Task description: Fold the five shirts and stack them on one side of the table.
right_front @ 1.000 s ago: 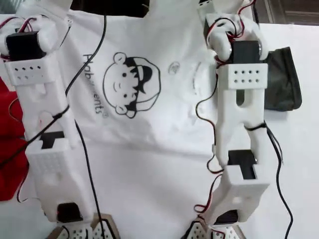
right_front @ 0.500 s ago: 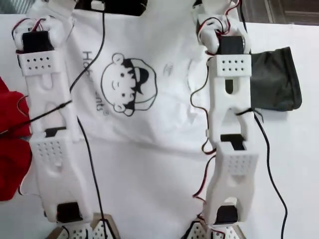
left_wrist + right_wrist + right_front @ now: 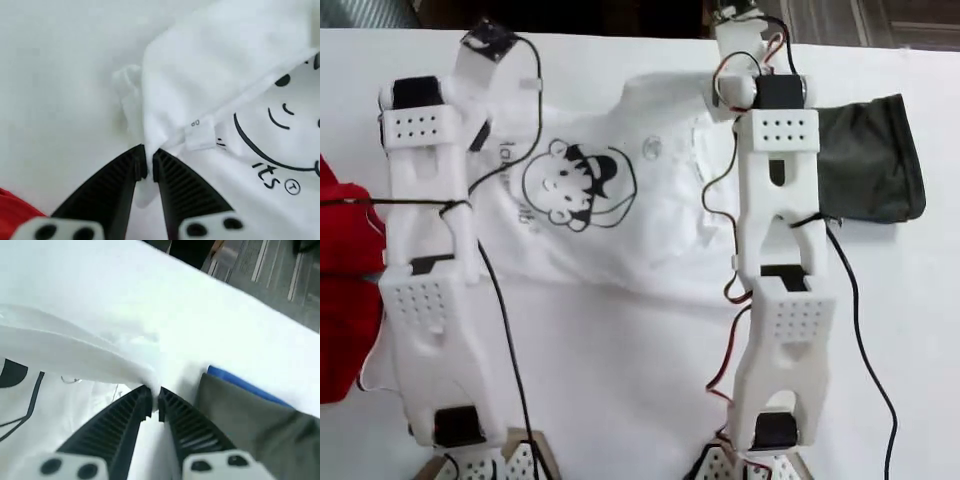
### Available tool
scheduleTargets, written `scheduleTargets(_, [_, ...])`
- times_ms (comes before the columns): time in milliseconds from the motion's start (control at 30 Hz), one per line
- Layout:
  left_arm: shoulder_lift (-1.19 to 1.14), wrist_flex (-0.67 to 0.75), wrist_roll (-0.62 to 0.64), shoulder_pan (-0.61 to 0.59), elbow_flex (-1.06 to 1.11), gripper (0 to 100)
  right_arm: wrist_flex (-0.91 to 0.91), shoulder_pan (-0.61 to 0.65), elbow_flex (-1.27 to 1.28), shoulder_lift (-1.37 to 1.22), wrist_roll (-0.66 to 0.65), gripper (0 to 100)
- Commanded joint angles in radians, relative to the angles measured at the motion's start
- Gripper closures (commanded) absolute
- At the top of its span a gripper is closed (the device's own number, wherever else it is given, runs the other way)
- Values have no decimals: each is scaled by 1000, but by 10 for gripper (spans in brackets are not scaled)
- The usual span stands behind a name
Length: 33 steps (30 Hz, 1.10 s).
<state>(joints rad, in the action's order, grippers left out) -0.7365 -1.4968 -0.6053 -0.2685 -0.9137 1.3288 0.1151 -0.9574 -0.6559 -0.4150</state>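
**White shirt mid-fold, one dark shirt down, red one waiting**

At your far left, a red shirt (image 3: 342, 290) lies bunched at the edge of the table (image 3: 620, 400), unfolded as far as you can see.

Next comes your left gripper (image 3: 148, 165), out at the far side of the table. Its fingers are pinched tight on the edge of the white shirt (image 3: 620, 250), close to a small sewn label (image 3: 201, 136), with a tuft of cloth gathered between the tips.

The white shirt is spread across the middle of the table between your two arms. Its cartoon face print (image 3: 578, 185) faces up and its far edge is raised in both grips.

Further right, your right gripper (image 3: 154, 402) is likewise clamped on that far edge, holding up a ridge of white cloth.

Just beside it sits a dark grey shirt (image 3: 868, 160), folded into a compact block. Your right arm hides whether it touches the white one. A blue strip (image 3: 240, 382) peeks out along its edge in the right wrist view, and you can't tell whether that is another folded shirt underneath.

By the look of it, you are less than halfway. The grey shirt seems finished and marks the stacking side. The white one is only in its first fold and must then be stacked there. The red one is untouched, and any other shirts are yet to come.
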Motion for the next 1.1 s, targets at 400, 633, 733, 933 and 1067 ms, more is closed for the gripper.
scheduleTargets(400, [121, -292, -57, 26, 42, 973, 384, -21, -41, 143, -3, 978])
scheduleTargets(633, [364, -250, -63, 57, 369, 973, 424, 12, 104, 272, -2, 978])
scheduleTargets(733, [446, -203, -63, 57, 518, 973, 406, 35, 221, 367, -2, 978])
scheduleTargets(933, [609, -92, -64, 57, 797, 973, 211, 33, 660, 656, -3, 978])
scheduleTargets(1067, [700, -28, -87, 44, 951, 973, 21, 27, 1057, 897, -44, 978])
